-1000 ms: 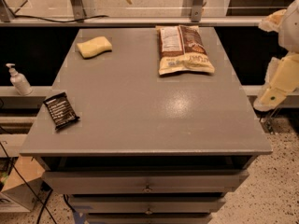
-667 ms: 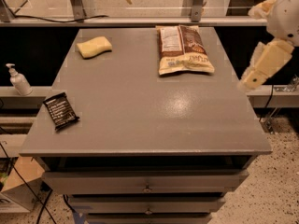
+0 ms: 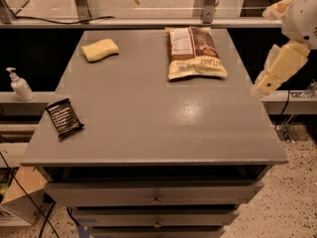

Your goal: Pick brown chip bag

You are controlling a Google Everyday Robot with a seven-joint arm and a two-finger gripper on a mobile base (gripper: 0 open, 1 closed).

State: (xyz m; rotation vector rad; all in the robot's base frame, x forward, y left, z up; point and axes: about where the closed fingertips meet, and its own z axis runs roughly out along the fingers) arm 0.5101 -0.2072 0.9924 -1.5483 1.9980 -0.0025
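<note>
Camera view: brown chip bag point(image 3: 194, 52) L of tool point(image 3: 264, 85), on table point(image 3: 148, 128).

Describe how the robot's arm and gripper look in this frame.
At the right edge of the view, just past the table, the arm shows a smooth, rounded white shell. Below it the gripper is a cream-yellow, blocky piece tapering toward its tip. Dark dots show on both.
</note>
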